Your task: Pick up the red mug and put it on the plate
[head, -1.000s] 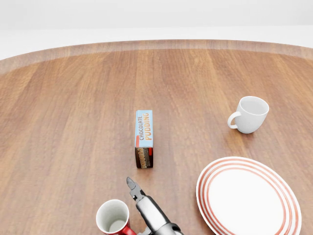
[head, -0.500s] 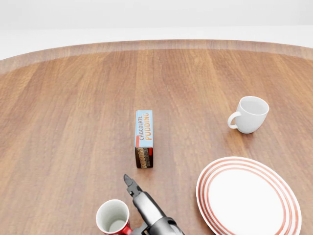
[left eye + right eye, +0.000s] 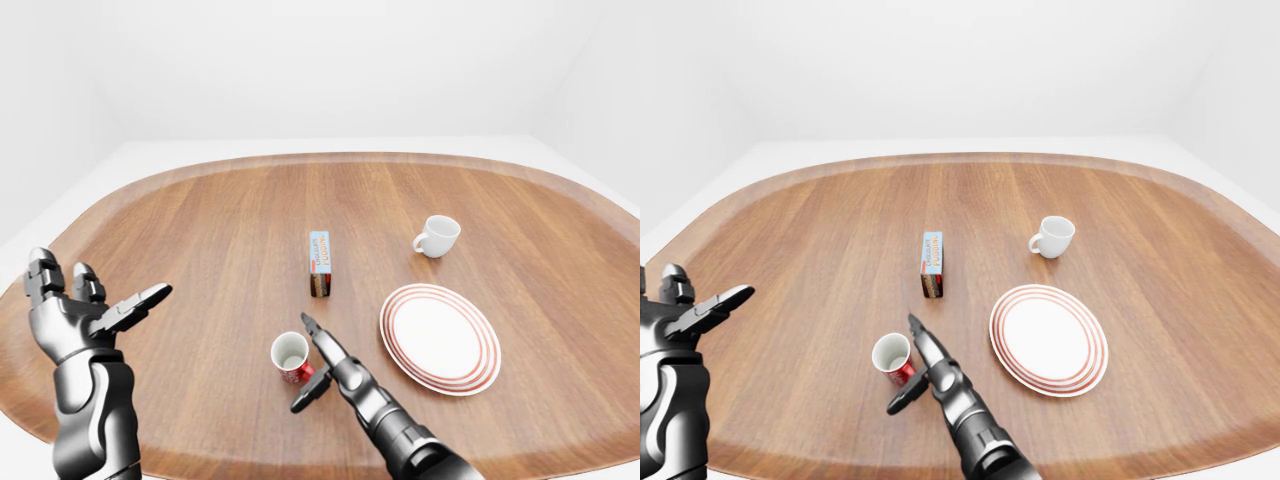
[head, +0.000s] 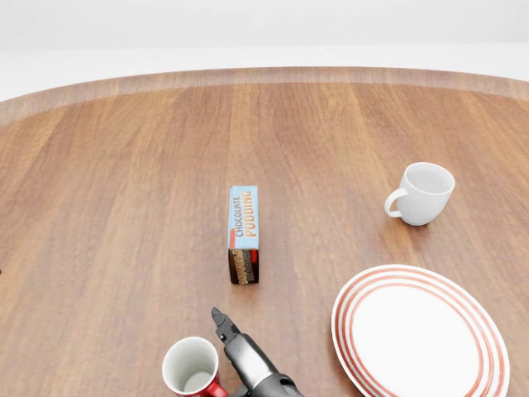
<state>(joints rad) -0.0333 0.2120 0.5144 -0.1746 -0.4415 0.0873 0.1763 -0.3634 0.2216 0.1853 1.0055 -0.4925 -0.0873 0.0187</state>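
The red mug (image 3: 291, 357), white inside, stands upright on the wooden table (image 3: 220, 240), left of the red-ringed white plate (image 3: 440, 336). It also shows at the bottom of the head view (image 4: 191, 369). My right hand (image 3: 312, 362) is open right beside the mug's right side, one finger stretched up past it and the thumb below it; the fingers do not close round it. My left hand (image 3: 85, 312) is open and empty, raised at the far left, well away from the mug.
A chocolate pudding box (image 3: 320, 263) lies above the mug in the view. A white cup (image 3: 438, 235) stands above the plate. The table's rounded edge runs along the bottom of the eye views.
In the head view my right hand has drawn slightly down towards the bottom edge, still beside the mug. The mug, plate, box and cup have not moved.
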